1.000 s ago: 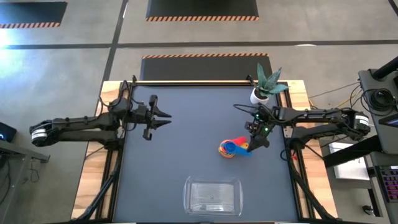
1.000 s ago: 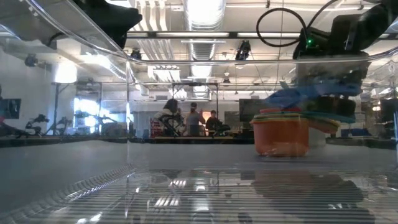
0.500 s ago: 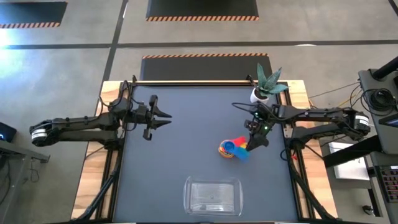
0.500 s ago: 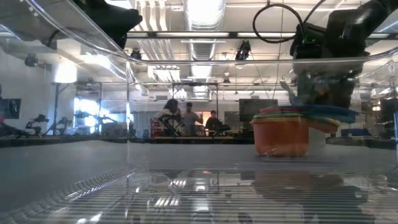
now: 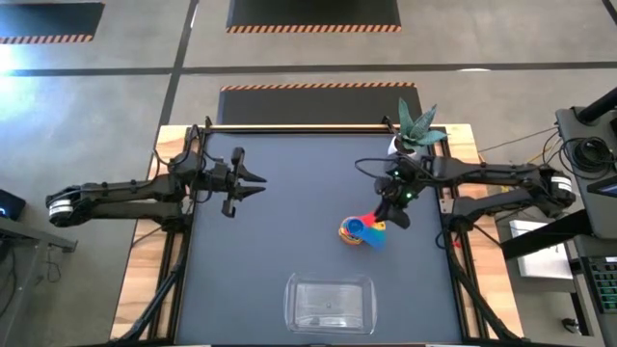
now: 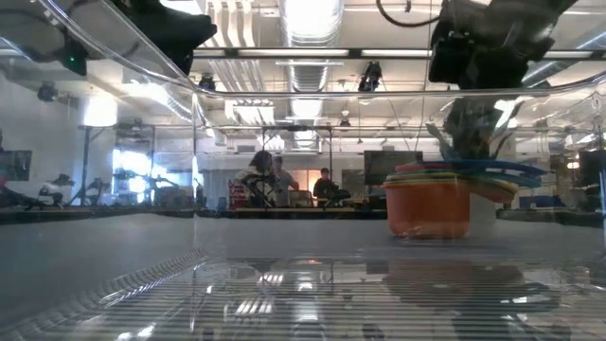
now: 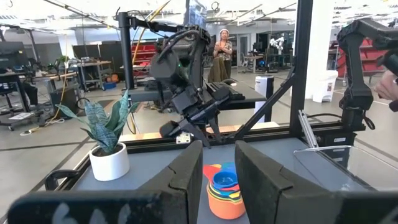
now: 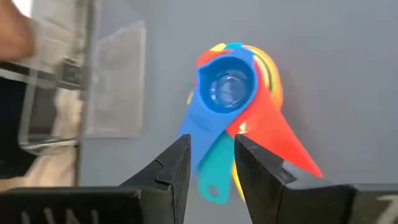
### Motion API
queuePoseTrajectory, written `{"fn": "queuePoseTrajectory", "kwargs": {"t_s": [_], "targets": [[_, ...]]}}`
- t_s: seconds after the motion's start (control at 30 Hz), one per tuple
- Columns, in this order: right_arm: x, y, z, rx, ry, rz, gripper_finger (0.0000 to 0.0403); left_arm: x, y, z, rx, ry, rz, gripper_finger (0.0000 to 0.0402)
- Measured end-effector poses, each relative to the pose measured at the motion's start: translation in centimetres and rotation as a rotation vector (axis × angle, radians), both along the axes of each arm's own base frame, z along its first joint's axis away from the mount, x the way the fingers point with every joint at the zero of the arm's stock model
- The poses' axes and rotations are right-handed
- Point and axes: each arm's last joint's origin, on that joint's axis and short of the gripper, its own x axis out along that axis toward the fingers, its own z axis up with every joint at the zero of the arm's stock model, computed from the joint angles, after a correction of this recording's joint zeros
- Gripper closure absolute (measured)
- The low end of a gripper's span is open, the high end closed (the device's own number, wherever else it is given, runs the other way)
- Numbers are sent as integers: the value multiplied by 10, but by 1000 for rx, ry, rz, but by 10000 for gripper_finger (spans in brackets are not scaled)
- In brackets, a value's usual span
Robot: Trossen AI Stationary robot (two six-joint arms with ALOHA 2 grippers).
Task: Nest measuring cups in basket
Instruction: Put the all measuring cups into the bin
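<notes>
The right claw (image 5: pixel 393 214) hovers just above the nested measuring cups (image 5: pixel 363 231), fingers slightly parted and, I think, holding nothing. The stack sits well apart from the basket (image 5: pixel 331 303); pinching one handle could fan it apart. The left claw (image 5: pixel 256 180) waits, partly open, empty.

Potted plant (image 5: pixel 413 132) at table (image 5: pixel 289 222) corner

Nested measuring cups on table, clear basket apart from them

Measuring cups (image 5: pixel 361 231) sit in 1 nested stack, upright on the dark tabletop, right of centre. Orange cup (image 6: pixel 428 210) is the outermost at the bottom; small blue cup (image 8: pixel 226 88) sits on top, mouth up. Handles fan out to one side: blue, teal (image 8: pixel 211 168) and red (image 8: pixel 273 134) visible, yellow edge showing behind. Basket (image 5: pixel 330 303) is a clear rectangular tub with rounded corners, upright at the near table edge, well apart from the stack, no cups inside.
</notes>
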Motion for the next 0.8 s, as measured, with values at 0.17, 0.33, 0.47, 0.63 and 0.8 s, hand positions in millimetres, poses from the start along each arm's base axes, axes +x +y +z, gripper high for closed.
{"fn": "queuePoseTrajectory", "kwargs": {"t_s": [0.17, 0.33, 0.47, 0.63, 0.8], "targets": [[6, 8, 10, -102, -4, -4, 299, 0, 0, 0, 0, 0, 0, 326], [10, 17, 18, -190, 4, -34, 307, 0, 0, -1, -2, 6, 0, 326], [12, 27, 21, -255, 6, -40, 315, 0, 0, -5, -11, 17, 0, 326], [14, 41, 22, -247, 8, -31, 330, -1, 0, -11, -55, 38, -3, 326], [15, 58, 22, -284, 0, -47, 342, 1, -2, -16, -167, 65, -16, 326]]}}
